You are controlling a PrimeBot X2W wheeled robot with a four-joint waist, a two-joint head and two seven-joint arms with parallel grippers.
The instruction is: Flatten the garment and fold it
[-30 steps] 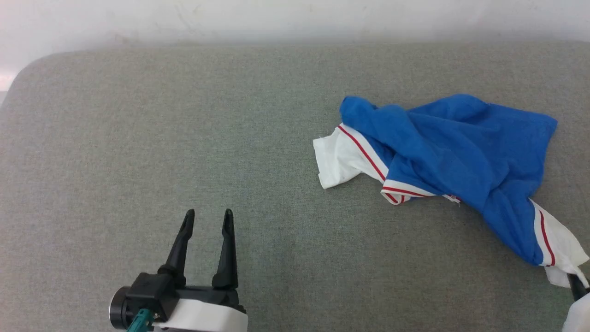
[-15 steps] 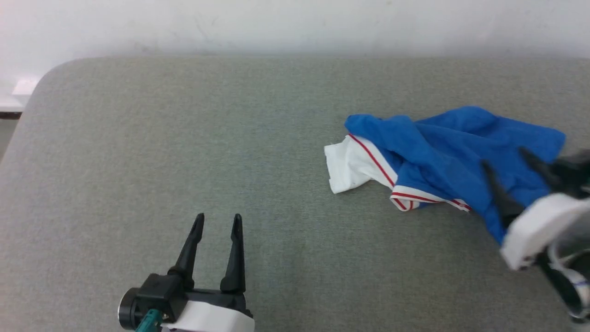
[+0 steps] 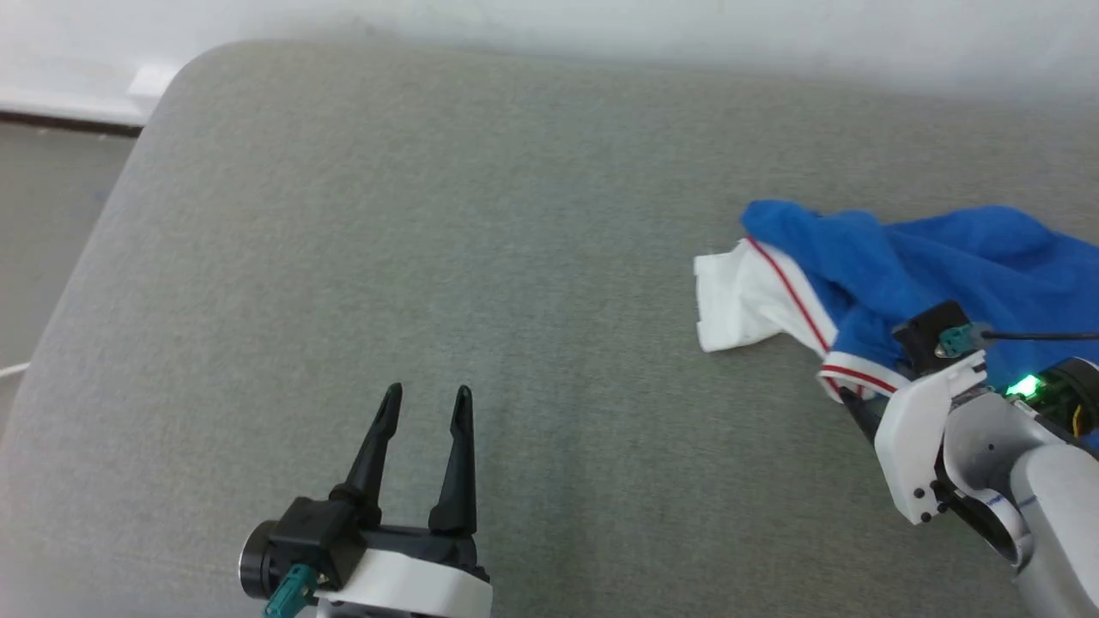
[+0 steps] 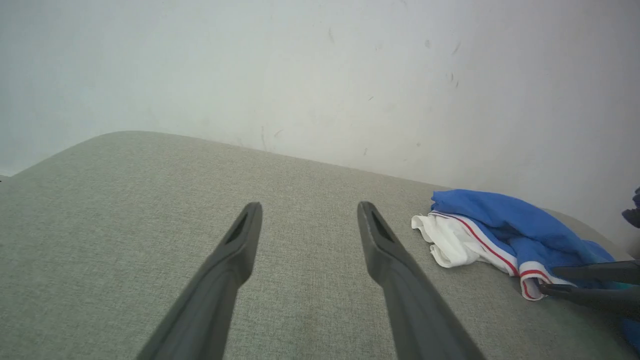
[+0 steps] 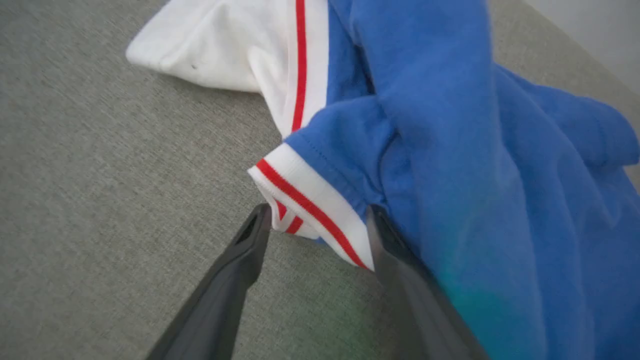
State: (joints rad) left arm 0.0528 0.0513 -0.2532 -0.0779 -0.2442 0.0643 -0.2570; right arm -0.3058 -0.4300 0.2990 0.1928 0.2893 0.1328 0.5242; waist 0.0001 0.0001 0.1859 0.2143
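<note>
Head view: garment [image 3: 944,257] lies crumpled at the right side of the surface [image 3: 429,215], partly cut off by the frame edge. The royal-blue body is bunched in thick folds and not flat. A white sleeve [image 3: 738,300] sticks out to the left. White trim [image 5: 310,205] with thin red stripes runs along the sleeve seam and along a folded band at the near edge of the heap.

Right gripper [image 5: 318,212] is at that near edge with its jaws spread wide. The striped band sits between the two fingertips and is not pinched; blue cloth drapes against one finger.

Left gripper [image 3: 428,393] is well apart from the garment, over bare fabric at lower left. Its jaws are spread with nothing between them.

The surface is grey-green woven upholstery, padded, with a rounded far-left corner. Behind it is a white wall [image 4: 300,75] with small scuffs and marks. Left of the corner there is grey floor [image 3: 51,215] and a dark strip [image 3: 69,124] along the wall base.
</note>
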